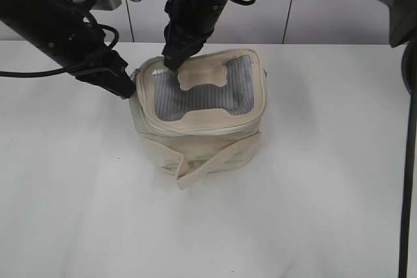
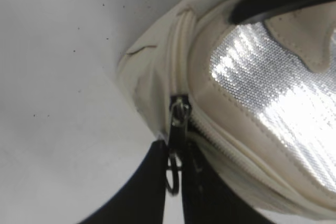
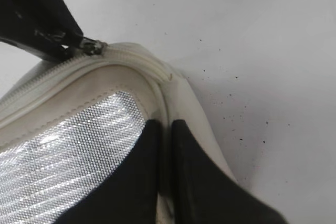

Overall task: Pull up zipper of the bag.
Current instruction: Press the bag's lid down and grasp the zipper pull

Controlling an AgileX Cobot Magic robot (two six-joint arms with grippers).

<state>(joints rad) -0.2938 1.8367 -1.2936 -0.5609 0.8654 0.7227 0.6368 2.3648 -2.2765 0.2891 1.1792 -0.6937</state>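
The cream bag [image 1: 195, 136] stands mid-table, grey mesh top up, its wide strap [image 1: 210, 163] hanging at the front. My left gripper [image 1: 130, 89] is at the bag's left corner. In the left wrist view its fingers [image 2: 175, 148] are shut on the ring pull of a dark slider [image 2: 179, 113] on the zipper [image 2: 223, 141]. My right gripper [image 1: 173, 62] reaches across onto the lid's back left. In the right wrist view it [image 3: 164, 127] is shut on the bag's rim [image 3: 167, 85]. The zipper track [image 3: 52, 74] and slider [image 3: 93, 46] show there too.
The white table [image 1: 313, 193] spreads around the bag. A grey panelled wall [image 1: 313, 4] stands behind. A black cable [image 1: 409, 161] hangs along the right edge. The left arm [image 1: 58, 24] slants in from the upper left.
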